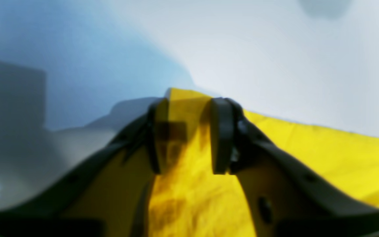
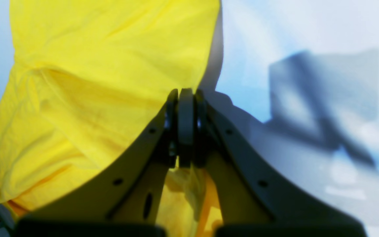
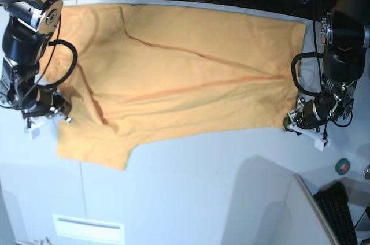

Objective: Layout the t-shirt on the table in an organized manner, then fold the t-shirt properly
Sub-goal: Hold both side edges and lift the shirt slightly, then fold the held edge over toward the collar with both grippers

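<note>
Pale tabletop is filling most of what you are seeing, so take the t-shirt (image 3: 173,77) as your landmark: it is lying spread sideways across the far half of the table (image 3: 202,193), a long crease running along its body and one sleeve hanging toward the near side. Nearest you, off the shirt's near corner on the keyboard side, a small green-ringed object (image 3: 343,166) and a dark keyboard (image 3: 341,210) are sitting clear of the cloth. At that same end of the shirt, your left gripper (image 1: 184,135) is straddling the hem corner with its jaws partly apart and cloth lying between them; you cannot tell yet whether the pads are truly pinching fabric. At the opposite, sleeve end, your right gripper (image 2: 186,131) is standing with its jaws pressed together at the shirt's edge, yellow cloth bunched behind the fingers, though whether cloth is caught between the pads is not showing. Beyond the shirt's far edge, cables and dark equipment are crowding the table's back rim. The risk, as you are judging it: lifting before the left jaws are seated could let the corner slip out, and pulling unevenly from the two ends could deepen that crease or drag the shirt toward the back rim.
</note>
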Controlling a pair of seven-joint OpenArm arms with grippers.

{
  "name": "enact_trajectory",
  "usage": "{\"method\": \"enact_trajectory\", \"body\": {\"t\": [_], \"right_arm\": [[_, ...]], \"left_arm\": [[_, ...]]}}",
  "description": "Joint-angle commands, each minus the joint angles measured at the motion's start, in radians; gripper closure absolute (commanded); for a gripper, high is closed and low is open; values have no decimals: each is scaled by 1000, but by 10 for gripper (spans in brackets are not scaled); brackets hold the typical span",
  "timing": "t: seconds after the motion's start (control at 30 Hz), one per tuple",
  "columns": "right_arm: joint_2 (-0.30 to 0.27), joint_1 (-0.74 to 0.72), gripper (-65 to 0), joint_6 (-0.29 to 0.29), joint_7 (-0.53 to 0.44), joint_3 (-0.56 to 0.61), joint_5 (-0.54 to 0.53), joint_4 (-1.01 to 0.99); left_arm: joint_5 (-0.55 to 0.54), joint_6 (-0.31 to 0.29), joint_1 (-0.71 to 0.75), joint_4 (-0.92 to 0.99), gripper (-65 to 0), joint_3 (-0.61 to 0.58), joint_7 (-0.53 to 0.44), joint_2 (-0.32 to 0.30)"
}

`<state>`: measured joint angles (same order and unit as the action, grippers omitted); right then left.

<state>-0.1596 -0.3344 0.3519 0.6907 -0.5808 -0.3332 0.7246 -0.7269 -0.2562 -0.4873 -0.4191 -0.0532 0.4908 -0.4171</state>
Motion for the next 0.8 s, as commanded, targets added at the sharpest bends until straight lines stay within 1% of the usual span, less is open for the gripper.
{"method": "enact_trajectory", "body": {"t": [0.0,0.03,0.1,0.13,0.3,0.43,0.5,0.63,0.77], "right_arm": [[-15,-24,0,6,-13,-1,-8,14],[-15,-24,0,6,-13,-1,-8,14],[-15,-24,0,6,-13,-1,-8,14],[-15,-24,0,6,-13,-1,-8,14],[-15,-24,0,6,-13,0,-8,14],[-15,-36,0,6,-13,2,-8,16],[-15,-44,0,6,-13,3,-8,16],[-16,-64,0,6,-13,3,-8,17],[-16,-67,0,6,-13,3,-8,17]], "left_arm": [[10,7,-11,12,-130,0,13,-4],[10,7,-11,22,-100,0,7,-4],[10,7,-11,30,-21,0,6,-6],[10,7,-11,30,0,0,6,-6],[10,7,-21,25,0,2,10,-12],[10,7,-12,-76,0,2,13,-13],[10,7,-12,-116,0,2,52,-24],[10,8,-18,-209,0,11,125,-26],[10,10,-12,-252,0,11,142,-27]]}}
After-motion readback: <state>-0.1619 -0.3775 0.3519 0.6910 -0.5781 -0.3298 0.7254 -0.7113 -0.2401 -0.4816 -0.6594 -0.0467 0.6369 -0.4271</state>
